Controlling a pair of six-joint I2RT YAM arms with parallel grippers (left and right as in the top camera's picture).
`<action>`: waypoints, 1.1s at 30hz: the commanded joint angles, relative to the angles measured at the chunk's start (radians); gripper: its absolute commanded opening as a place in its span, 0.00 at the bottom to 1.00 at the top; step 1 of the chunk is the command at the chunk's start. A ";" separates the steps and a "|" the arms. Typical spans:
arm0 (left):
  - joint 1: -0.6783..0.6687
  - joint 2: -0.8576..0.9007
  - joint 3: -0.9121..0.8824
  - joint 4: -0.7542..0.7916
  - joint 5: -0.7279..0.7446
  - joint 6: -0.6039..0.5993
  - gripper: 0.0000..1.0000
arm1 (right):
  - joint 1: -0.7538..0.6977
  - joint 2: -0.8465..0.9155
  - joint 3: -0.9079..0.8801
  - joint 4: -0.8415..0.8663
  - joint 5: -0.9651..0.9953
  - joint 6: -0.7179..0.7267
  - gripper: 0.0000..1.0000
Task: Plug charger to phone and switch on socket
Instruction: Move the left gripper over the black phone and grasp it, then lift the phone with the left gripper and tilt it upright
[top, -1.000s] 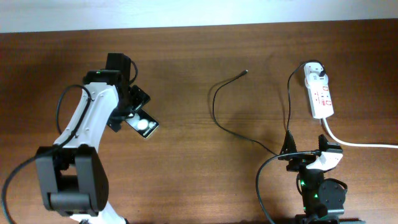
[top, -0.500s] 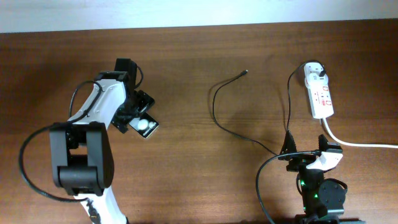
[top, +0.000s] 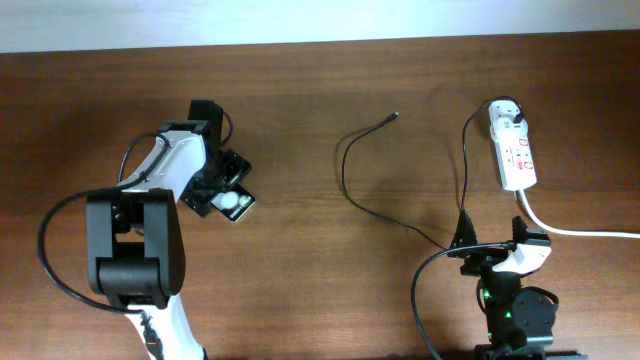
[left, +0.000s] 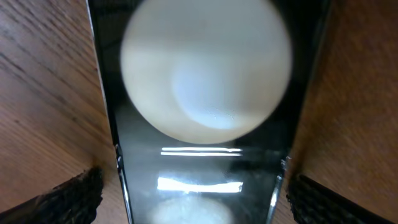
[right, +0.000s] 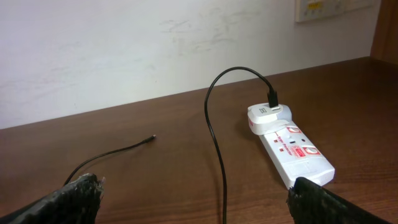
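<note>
The phone (top: 238, 205) is a black slab with a white round spot, lying on the left of the table. My left gripper (top: 220, 186) is right over it. In the left wrist view the phone (left: 205, 168) fills the frame between the two fingertips of my left gripper (left: 199, 202), which is open with narrow gaps on both sides. The charger cable (top: 345, 172) lies loose, its tip (top: 396, 116) on bare wood. Its white adapter (top: 505, 116) sits in the socket (top: 517, 155). My right gripper (top: 490, 246) is open and empty, facing the socket (right: 297, 154).
The thick white cord (top: 575, 231) runs from the socket to the right edge. The charger cable (right: 216, 146) loops across the wood in front of my right gripper (right: 205, 202). A white wall stands behind the table.
My left arm has swung in and its gripper has shifted slightly right and down over the phone. The phone, cable, socket and right arm have not moved.
</note>
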 joint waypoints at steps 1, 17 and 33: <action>0.003 0.013 -0.040 0.014 -0.015 -0.014 0.99 | -0.003 -0.008 -0.009 -0.001 -0.005 -0.010 0.99; 0.003 0.013 -0.076 0.082 -0.064 -0.014 0.99 | -0.003 -0.008 -0.009 -0.001 -0.005 -0.010 0.99; 0.002 0.013 -0.163 0.130 -0.002 -0.014 0.80 | -0.003 -0.008 -0.009 -0.001 -0.005 -0.010 0.99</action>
